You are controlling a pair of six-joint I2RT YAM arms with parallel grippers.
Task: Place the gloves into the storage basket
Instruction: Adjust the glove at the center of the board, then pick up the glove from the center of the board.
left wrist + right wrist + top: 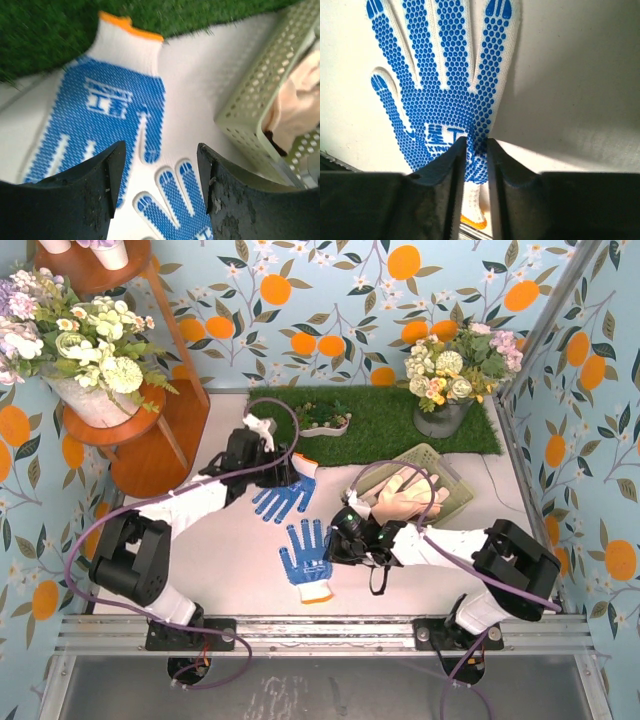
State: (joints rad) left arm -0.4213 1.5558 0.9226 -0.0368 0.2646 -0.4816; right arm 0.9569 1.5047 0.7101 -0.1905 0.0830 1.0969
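Observation:
Two blue-and-white gloves lie flat on the white table. The upper glove (283,498) (115,100) has its orange cuff by the grass. My left gripper (278,472) (160,147) hovers open over its fingers, holding nothing. The lower glove (308,555) (445,85) points its fingers (175,200) toward the upper one. My right gripper (342,530) (476,140) sits at the lower glove's palm edge, its jaws nearly together with the fabric between the tips. The pale green storage basket (455,490) (255,95) stands at the right, with peach-tan gloves (405,495) (300,100) inside and draping over its rim.
A green grass mat (400,425) covers the back of the table, with a small white dish of plants (325,422) and a flower pot (455,380) on it. A wooden stand with flowers (100,400) is at the left.

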